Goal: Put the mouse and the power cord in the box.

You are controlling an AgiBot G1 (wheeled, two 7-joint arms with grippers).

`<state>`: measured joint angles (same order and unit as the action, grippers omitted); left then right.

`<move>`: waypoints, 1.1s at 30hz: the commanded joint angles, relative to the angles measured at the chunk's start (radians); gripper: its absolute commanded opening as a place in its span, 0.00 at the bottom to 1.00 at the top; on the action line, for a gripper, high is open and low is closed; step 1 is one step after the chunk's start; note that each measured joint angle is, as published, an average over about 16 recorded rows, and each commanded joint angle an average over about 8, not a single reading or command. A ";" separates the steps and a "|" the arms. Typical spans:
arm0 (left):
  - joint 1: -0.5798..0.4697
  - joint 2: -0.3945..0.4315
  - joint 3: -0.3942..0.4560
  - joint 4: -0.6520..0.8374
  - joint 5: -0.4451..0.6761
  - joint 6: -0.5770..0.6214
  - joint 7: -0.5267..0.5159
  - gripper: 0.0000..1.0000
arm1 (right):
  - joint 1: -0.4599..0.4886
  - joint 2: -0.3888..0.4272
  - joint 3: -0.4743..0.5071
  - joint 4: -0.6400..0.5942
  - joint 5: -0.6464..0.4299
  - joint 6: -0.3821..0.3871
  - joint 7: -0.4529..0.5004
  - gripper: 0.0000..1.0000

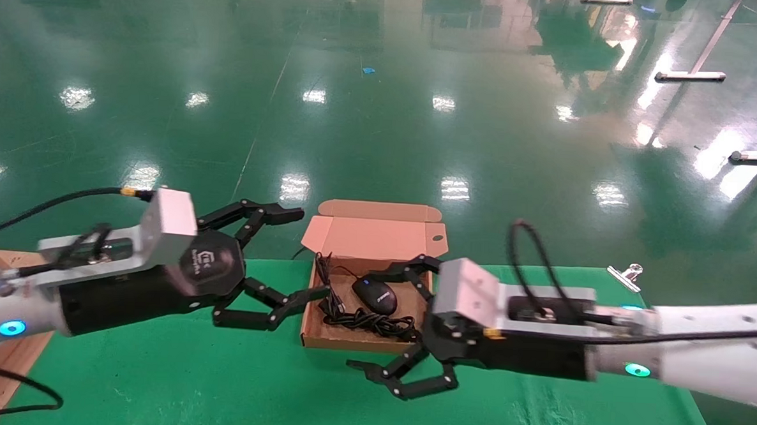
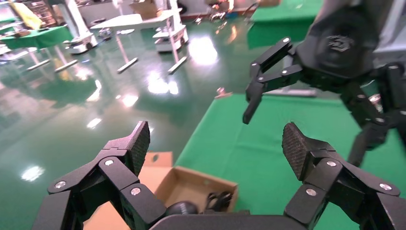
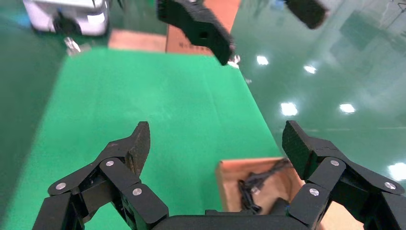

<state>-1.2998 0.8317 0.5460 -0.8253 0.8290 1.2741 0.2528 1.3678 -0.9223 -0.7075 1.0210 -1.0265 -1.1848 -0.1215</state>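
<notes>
Both loaded already, mouse (image 1: 375,296) and power cord (image 1: 374,321) in box (image 1: 315,312) at counter's (image 1: 154,381) far edge; left claw (image 1: 287,253) and right claw (image 1: 394,320) spread, empty; next: draw both arms back.

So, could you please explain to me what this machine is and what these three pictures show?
It is a two-armed robot. One picture looks down from its head; the other two look out from a camera on each wrist. The left gripper and right gripper hover, jaws open, holding nothing, on either side of an open cardboard box on a green-covered table. Inside the box lie a black mouse and a coiled power cord. A metal clip sits at the table's far right edge.
</notes>
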 commanded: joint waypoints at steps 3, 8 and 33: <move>0.038 -0.038 -0.045 -0.078 -0.017 0.038 -0.075 1.00 | -0.048 0.051 0.070 0.043 0.049 -0.051 0.051 1.00; 0.086 -0.085 -0.102 -0.176 -0.038 0.085 -0.169 1.00 | -0.109 0.115 0.159 0.098 0.110 -0.115 0.115 1.00; 0.236 -0.230 -0.282 -0.491 -0.103 0.232 -0.458 1.00 | -0.312 0.330 0.455 0.280 0.316 -0.330 0.318 1.00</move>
<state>-1.0636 0.6011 0.2637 -1.3184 0.7262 1.5065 -0.2075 1.0552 -0.5919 -0.2519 1.3011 -0.7105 -1.5153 0.1982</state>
